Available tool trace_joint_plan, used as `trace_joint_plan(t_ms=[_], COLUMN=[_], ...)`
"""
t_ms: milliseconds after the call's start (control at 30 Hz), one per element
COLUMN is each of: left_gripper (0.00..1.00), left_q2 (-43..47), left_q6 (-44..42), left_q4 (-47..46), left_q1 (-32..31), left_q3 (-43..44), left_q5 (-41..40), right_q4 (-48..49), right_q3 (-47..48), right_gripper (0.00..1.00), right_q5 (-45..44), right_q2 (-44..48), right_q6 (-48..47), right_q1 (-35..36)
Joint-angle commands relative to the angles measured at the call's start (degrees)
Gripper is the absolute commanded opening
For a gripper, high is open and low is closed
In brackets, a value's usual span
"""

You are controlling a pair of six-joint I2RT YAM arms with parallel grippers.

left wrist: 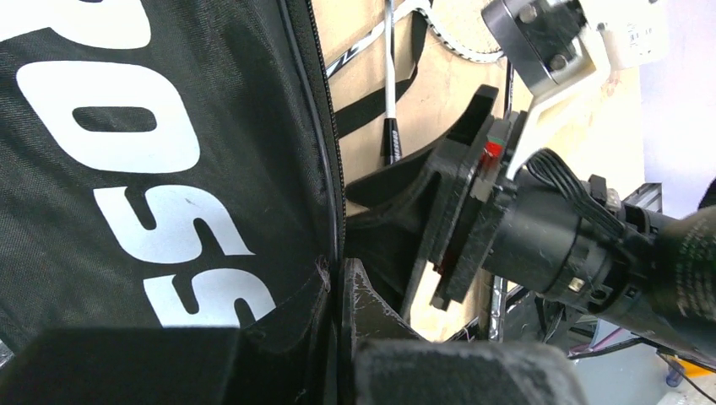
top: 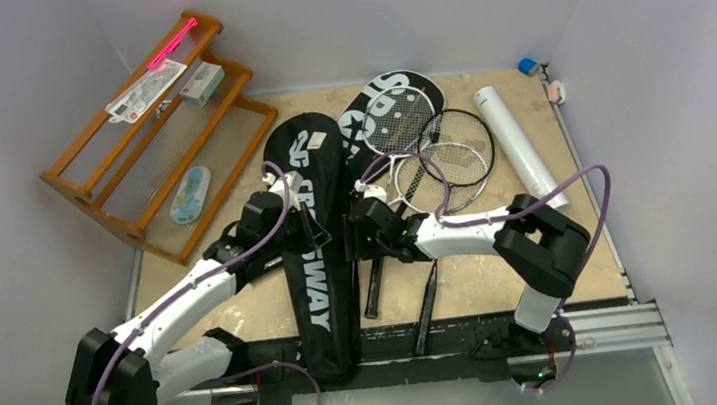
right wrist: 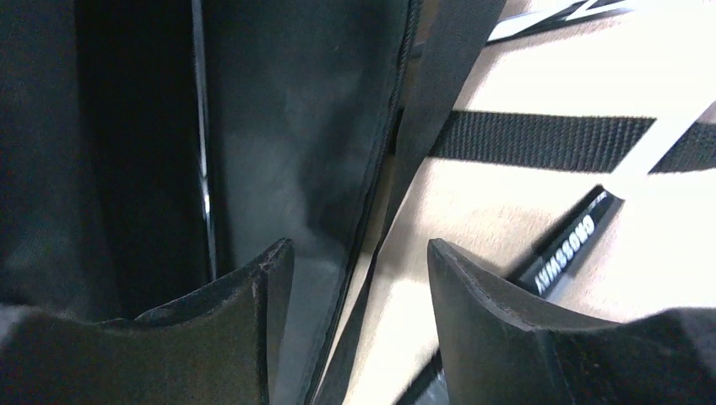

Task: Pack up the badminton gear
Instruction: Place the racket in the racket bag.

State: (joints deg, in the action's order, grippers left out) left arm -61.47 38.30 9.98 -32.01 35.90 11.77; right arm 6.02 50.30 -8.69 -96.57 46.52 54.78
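We list: CROSSWAY cover (top: 318, 267), long axis 12–6 | left gripper (left wrist: 341, 274) pinched closed on its zip edge | right gripper (right wrist: 359, 253) part-open, empty, straddling that edge from 3 o'clock

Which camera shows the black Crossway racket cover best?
Top external: it shows the cover nearly whole, end to end. The left wrist view catches only a stretch of its lettering; the right wrist view only dark fabric at its edge.

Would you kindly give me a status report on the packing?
Left gripper shut on CROSSWAY cover edge. Right gripper open, astride that edge. Rackets loose beside it.
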Motion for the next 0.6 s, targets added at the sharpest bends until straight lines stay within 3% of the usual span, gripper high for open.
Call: trace_joint_plan(t_ms=[0,167,333,400,500,567], left_gripper=[0.00,0.00,0.00,0.00,0.00,0.00], left_q2=[1.2,2.6,2.8,2.4,2.3,2.7], left_q6=[-0.4,-0.2,-0.1,-0.1,-0.2,-0.6], left_q4=[-1.7,-1.5,-2.0,-2.0,-1.7,-0.5], left_q1=[0.0,-0.1,-0.1,-0.1,0.0,0.0], left_q3=[-1.1,-1.2,-1.8,-1.9,-1.5,-0.5], left_q5=[-0.1,-1.1,-2.4,-2.9,-2.9,-3.4], right_q4=[-1.3,1.1,11.8,13.9,14.1,12.3], right_q3=[3.6,3.3,1.8,2.6,3.3,2.7], right_gripper=[0.60,0.52,0.43,0.31,0.00,0.00], right_q5=[-3.1,-2.2,3.0,5.2,4.7,2.5], right_q2=[-2.3,-4.7,-8.9,-10.8,-10.2,-6.9], right_q6=[1.3,2.0,1.7,1.8,1.1,0.5], right_q1=[-1.0,-1.6,-2.0,-2.2,-2.3,-2.3])
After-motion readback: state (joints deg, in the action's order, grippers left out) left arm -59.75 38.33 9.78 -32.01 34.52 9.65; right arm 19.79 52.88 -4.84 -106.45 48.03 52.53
